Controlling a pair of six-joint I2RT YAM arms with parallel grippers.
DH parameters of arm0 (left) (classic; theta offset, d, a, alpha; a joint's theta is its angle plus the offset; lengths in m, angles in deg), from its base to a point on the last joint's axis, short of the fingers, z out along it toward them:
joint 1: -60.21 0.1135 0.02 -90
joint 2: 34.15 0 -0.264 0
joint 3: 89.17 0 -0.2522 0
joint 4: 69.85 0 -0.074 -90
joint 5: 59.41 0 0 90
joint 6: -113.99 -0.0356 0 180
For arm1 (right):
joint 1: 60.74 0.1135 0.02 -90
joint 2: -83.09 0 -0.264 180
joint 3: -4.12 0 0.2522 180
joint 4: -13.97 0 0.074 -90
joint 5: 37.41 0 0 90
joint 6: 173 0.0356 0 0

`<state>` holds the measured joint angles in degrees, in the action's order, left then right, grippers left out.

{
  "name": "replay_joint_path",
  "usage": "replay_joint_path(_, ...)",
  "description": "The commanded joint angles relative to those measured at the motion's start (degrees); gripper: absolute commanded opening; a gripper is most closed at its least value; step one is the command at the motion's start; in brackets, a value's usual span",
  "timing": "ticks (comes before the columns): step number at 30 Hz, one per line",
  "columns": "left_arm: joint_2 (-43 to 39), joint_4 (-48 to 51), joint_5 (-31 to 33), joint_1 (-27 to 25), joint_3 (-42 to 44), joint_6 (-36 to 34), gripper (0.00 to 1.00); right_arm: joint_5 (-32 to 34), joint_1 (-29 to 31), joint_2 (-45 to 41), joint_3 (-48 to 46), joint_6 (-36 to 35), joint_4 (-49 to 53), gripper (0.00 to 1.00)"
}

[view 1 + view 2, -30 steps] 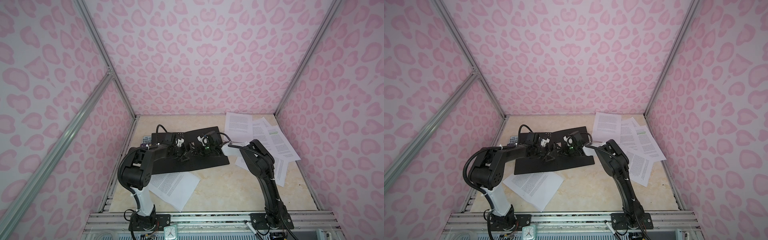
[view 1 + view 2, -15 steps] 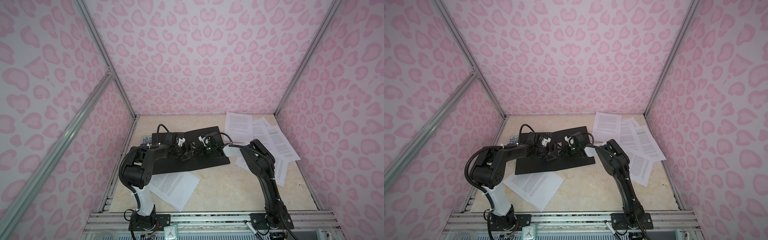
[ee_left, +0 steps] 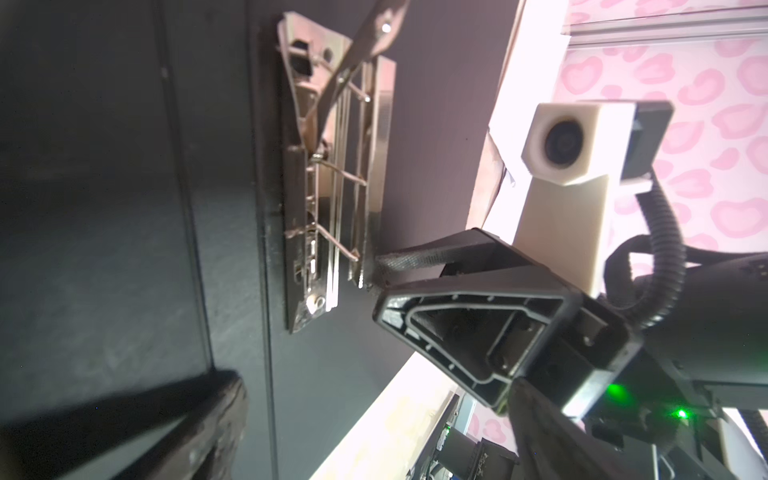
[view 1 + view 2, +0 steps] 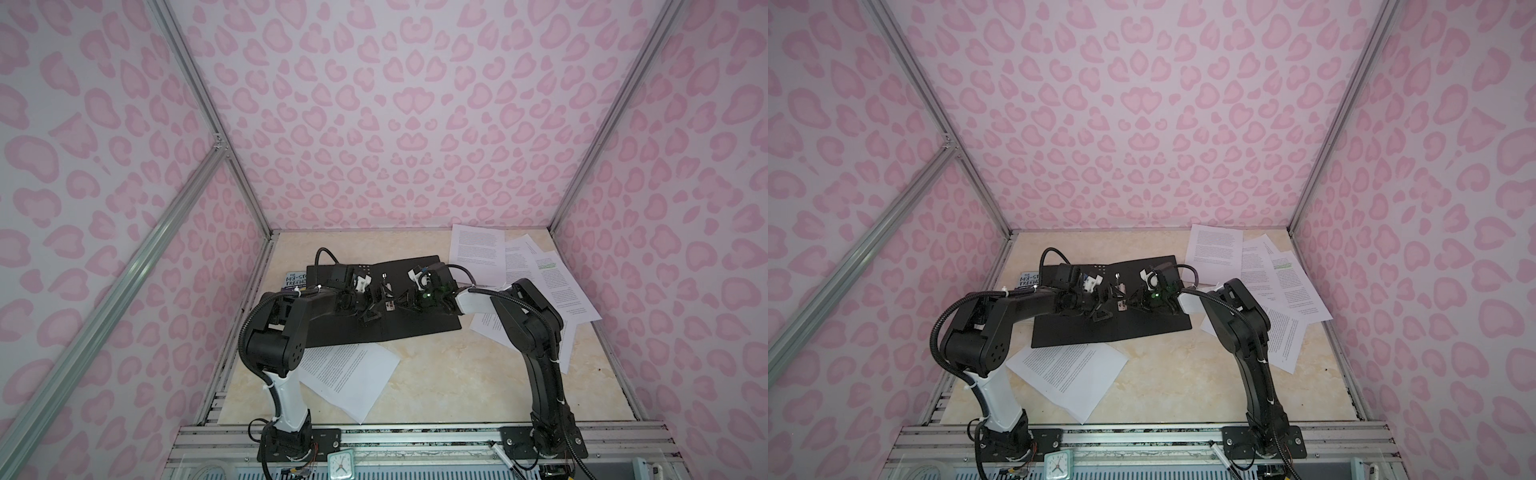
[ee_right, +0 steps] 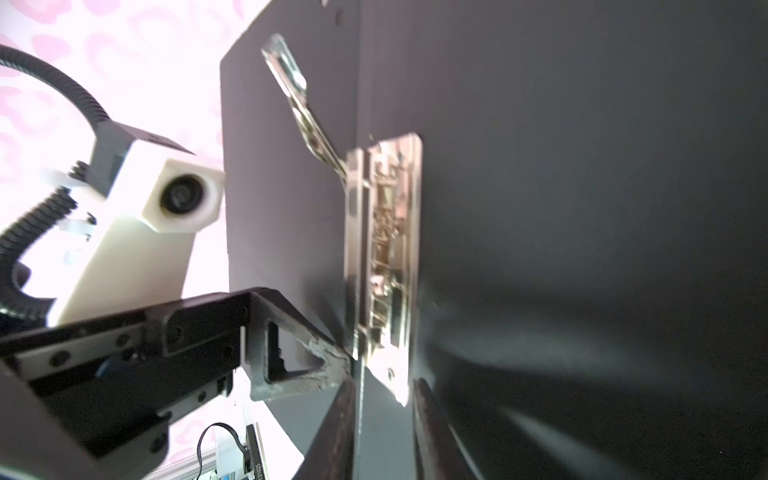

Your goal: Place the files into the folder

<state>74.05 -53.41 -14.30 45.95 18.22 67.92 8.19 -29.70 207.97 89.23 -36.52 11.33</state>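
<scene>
1. At the middle of the tabletop (image 4: pixel 436 374), the folder (image 4: pixel 395 328) lies open and flat with its inside face up. Both arms reach in low over it, one from each side.
2. Along the folder's middle fold sits the metal clip (image 3: pixel 332 178), with its lever (image 5: pixel 299 104) raised at a slant off the base.
3. The left fingers (image 5: pixel 299 357) are spread wide and hold nothing. One tip is a little clear of the clip's long edge, near one end.
4. The right fingers (image 3: pixel 419 259) stand slightly apart, one on each side of that same end of the clip. One pad meets the end of the clip's bar. I cannot tell whether the other touches the metal.
5. The files (image 4: pixel 519 274) all lie outside the folder. Most fan out, overlapping, on the right of the tabletop towards the back corner, partly under the right arm.
6. Among them is a green-marked sheet (image 4: pixel 546 266).
7. A single sheet (image 4: pixel 345 374) lies in front of the folder, its far edge at or just under the folder's near edge.
8. A book (image 4: pixel 295 280) shows from under the folder's left end.
</scene>
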Motion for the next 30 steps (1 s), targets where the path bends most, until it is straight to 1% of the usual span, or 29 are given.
replay_joint_path(1, -1.0, 4.6, 2.1, 0.1, -2.3, -1.4, 0.98, -0.1, 0.0, -0.7, -1.2, 0.5, -2.3, 0.25)
replay_joint_path(4, -2.1, 5.0, -1.0, 0.1, -5.7, -1.8, 0.98, 0.3, 0.0, -1.6, -1.7, -0.1, -1.8, 0.26)
replay_joint_path(7, -4.1, 5.8, -3.7, 0.1, -8.8, -2.1, 0.98, 1.8, 0.0, -2.8, -1.7, -2.0, 0.8, 0.34)
replay_joint_path(10, -7.8, 7.2, -4.5, 0.3, -10.4, -2.0, 0.98, 3.8, -0.1, -4.3, -2.2, -3.9, 3.6, 0.41)
replay_joint_path(12, -11.1, 9.9, -3.0, 0.5, -10.2, -2.3, 0.98, 4.9, -0.4, -5.0, -2.9, -4.6, 5.1, 0.43)
replay_joint_path(13, -13.2, 12.1, -1.2, 0.6, -9.6, -2.9, 0.98, 5.6, -0.5, -5.5, -3.6, -4.8, 5.6, 0.44)
replay_joint_path(16, -19.5, 21.0, 6.8, 1.3, -7.3, -4.9, 0.98, 7.5, -1.0, -7.4, -5.8, -6.0, 7.4, 0.48)
replay_joint_path(18, -23.0, 23.8, 10.8, 1.3, -3.7, -4.7, 0.98, 9.7, -1.1, -8.9, -6.9, -8.0, 10.4, 0.5)
replay_joint_path(20, -25.7, 25.0, 12.3, 1.3, 0.6, -4.4, 0.98, 11.7, -1.2, -10.5, -8.5, -9.5, 12.4, 0.52)
replay_joint_path(22, -27.6, 23.8, 11.3, 1.3, 4.5, -4.6, 0.98, 13.2, -1.6, -12.2, -10.4, -10.0, 13.1, 0.56)
replay_joint_path(23, -28.7, 22.3, 10.4, 1.1, 6.6, -4.3, 0.98, 14.5, -1.7, -13.3, -11.4, -10.6, 13.8, 0.59)
replay_joint_path(24, -29.5, 20.9, 9.6, 0.8, 8.3, -3.8, 0.97, 16.0, -1.6, -14.4, -12.2, -11.3, 15.3, 0.65)
replay_joint_path(25, -29.9, 19.9, 9.2, 0.2, 9.2, -3.4, 0.97, 17.5, -1.7, -15.2, -12.8, -12.0, 16.3, 0.69)
replay_joint_path(27, -29.4, 18.6, 8.0, -1.0, 10.3, -2.7, 0.97, 19.6, -1.9, -16.8, -14.2, -12.6, 18.2, 0.83)
replay_joint_path(28, -28.8, 17.9, 7.4, -1.7, 10.8, -2.0, 0.97, 20.0, -2.1, -17.3, -14.9, -12.7, 18.4, 0.94)
replay_joint_path(29, -28.1, 16.9, 7.0, -2.4, 11.3, -1.2, 0.97, 20.5, -2.2, -17.8, -15.7, -12.6, 18.6, 0.97)
replay_joint_path(30, -27.6, 16.0, 6.8, -3.0, 11.7, -0.4, 0.97, 20.9, -2.4, -18.3, -16.4, -12.5, 18.7, 0.97)
